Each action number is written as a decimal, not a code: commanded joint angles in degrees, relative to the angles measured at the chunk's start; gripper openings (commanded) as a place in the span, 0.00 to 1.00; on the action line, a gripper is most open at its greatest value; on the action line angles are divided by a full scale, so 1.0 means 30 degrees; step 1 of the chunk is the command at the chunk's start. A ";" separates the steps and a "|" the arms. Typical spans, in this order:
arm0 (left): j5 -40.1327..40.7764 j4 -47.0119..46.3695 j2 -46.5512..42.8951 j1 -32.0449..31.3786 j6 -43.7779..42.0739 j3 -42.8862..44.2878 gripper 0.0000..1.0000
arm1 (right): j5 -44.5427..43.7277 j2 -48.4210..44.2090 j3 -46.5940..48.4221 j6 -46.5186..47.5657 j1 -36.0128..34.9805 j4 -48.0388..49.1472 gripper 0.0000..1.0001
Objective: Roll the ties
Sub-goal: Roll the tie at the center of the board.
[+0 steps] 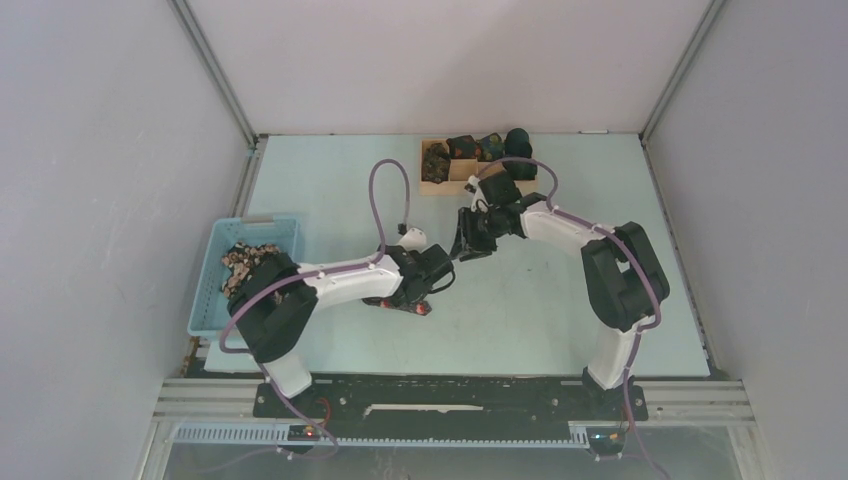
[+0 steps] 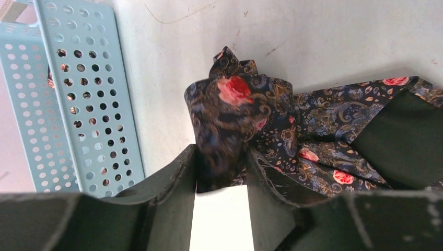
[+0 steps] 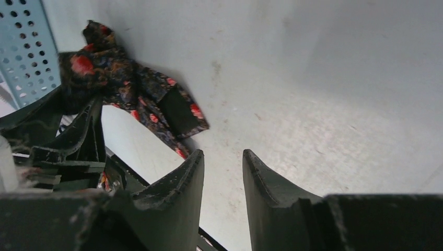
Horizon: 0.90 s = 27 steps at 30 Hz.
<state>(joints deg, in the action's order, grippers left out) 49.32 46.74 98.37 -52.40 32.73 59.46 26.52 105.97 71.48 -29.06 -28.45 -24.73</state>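
black-green floral tie (image 2: 230,110), partly rolled, lying on the pale table (image 1: 540,310) near its middle, with the light-blue basket (image 2: 89,104) to its left. the rolled end forms a small coil showing a red-pink rose. the unrolled remainder lies flat to the right, its plain dark lining turned up at one fold.

left gripper (image 2: 220,152): fingers (image 2: 175,178) flank the coil, with fabric touching both inner faces. whether they press it or merely bracket it cannot be told, as the coil is blurred at that point.

right gripper (image 3: 223,157): jaws apart with nothing between them, bare table surface visible through the gap. it hangs above the table near the left gripper, on its far side in the overhead view, and apart from the tie.

basket: perforated walls, at the left edge of the table, holding a heap of loose ties (image 1: 240,262).

wooden tray (image 1: 437,186): at the far edge, divided, with rolled ties (image 1: 468,148) in its compartments; their number cannot be counted.

both arms reach inward from their bases at the near edge.
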 commanded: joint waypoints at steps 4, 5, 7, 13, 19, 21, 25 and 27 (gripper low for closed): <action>0.0219 0.0199 -0.2869 -0.0091 0.1460 -0.0798 0.57 | 0.1646 0.1761 0.3255 0.0207 -0.1549 0.0921 0.37; 0.0181 0.0264 -0.3176 -0.0046 0.1604 -0.0934 0.59 | 0.1695 0.2204 0.3951 0.0262 -0.1737 0.0671 0.37; 0.0102 0.0443 -0.3805 0.0030 0.1933 -0.1252 0.63 | 0.1953 0.3100 0.5341 0.0442 -0.2128 0.0275 0.37; -0.0692 0.1349 -0.6434 0.0142 0.3335 -0.2394 0.61 | 0.3339 0.6274 0.9976 0.0264 -0.2933 -0.0188 0.37; -0.4647 -0.0318 -1.1720 0.0172 0.4512 -0.5154 0.42 | 0.5062 1.0029 1.4301 -0.0448 -0.3472 -0.0958 0.37; -0.6462 -0.1581 -1.2981 0.0347 0.4979 -0.6424 0.36 | 0.5519 1.1185 1.5703 -0.0627 -0.3674 -0.1305 0.35; -0.9434 -0.4582 -1.4335 0.1003 0.6041 -0.9028 0.29 | 0.5687 1.3268 1.8688 -0.0859 -0.4180 -0.2348 0.33; -1.0513 -0.6060 -1.4528 0.1606 0.6356 -1.0170 0.26 | 0.5783 1.4189 1.9810 -0.1148 -0.4335 -0.2595 0.31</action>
<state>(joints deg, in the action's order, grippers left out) 28.05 39.44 55.94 -50.24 47.44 34.20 41.06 144.68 122.76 -30.57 -39.92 -29.52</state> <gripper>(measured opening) 0.283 0.321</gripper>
